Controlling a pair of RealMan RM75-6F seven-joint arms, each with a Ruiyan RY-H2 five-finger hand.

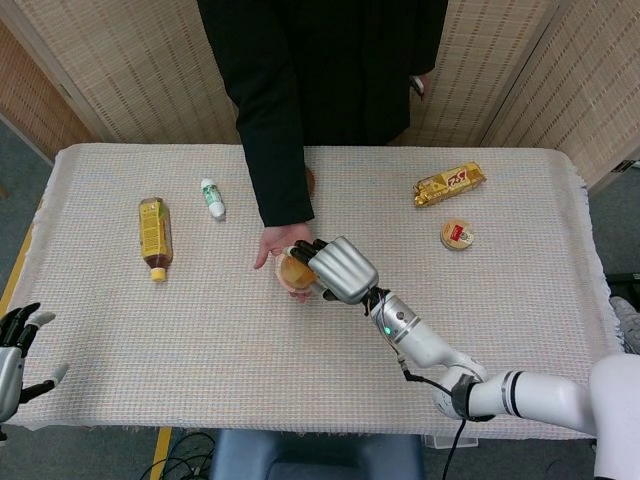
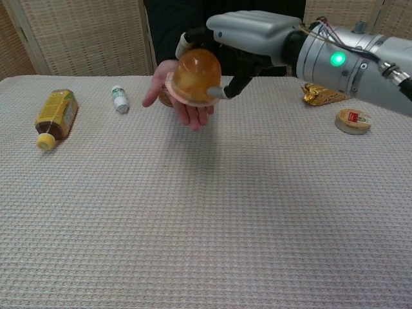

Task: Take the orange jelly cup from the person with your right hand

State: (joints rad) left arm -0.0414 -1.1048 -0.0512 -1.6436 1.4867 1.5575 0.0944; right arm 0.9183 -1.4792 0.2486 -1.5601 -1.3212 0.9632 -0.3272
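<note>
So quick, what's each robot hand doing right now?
Right hand: fingers closed around the orange jelly cup, over the person's palm.
Left hand: open, holding nothing.
</note>
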